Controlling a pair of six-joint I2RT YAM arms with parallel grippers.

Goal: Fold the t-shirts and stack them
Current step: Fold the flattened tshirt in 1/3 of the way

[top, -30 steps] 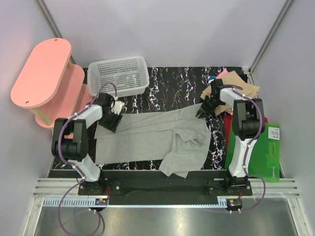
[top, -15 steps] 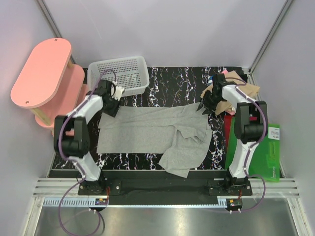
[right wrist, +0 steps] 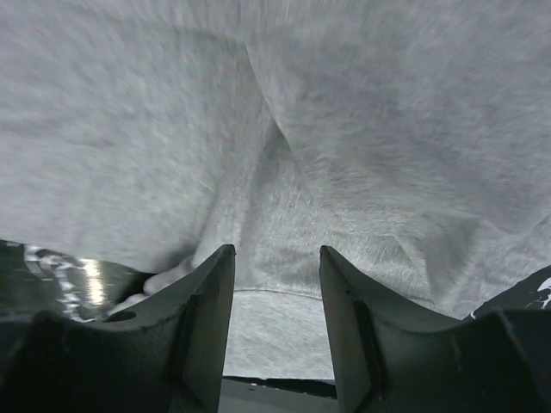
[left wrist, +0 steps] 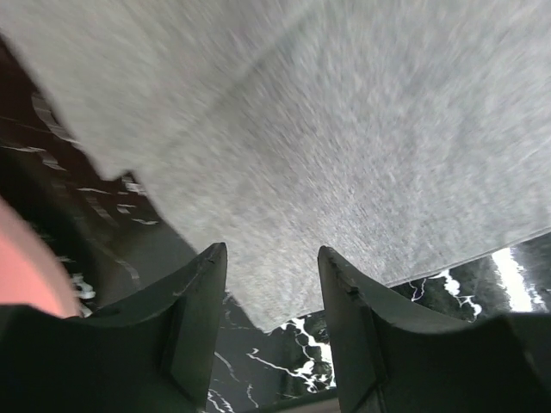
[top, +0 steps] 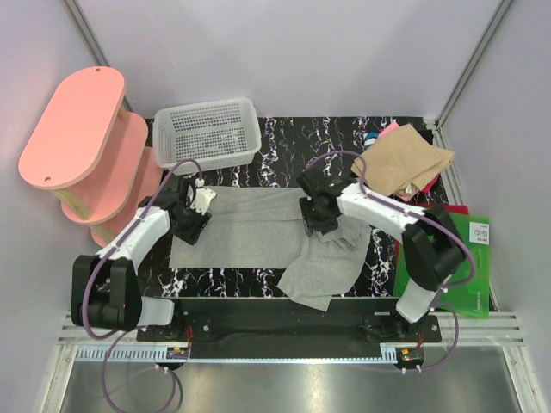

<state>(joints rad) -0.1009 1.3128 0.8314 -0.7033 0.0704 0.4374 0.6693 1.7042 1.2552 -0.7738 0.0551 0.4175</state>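
Left pincer (left wrist: 271,251) and right pincer (right wrist: 276,249) both spread — grey t-shirt (left wrist: 344,129) blurred beneath.

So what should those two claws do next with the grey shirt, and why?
Probably lower and pinch the cloth. The left gripper and right gripper hang open, holding nothing, over the grey t-shirt: left at its edge, right by the rumpled middle. The shirt lies partly folded.

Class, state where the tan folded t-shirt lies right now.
Top view: the tan t-shirt lies at the far right corner, pink cloth peeking beside it, beyond the green board.
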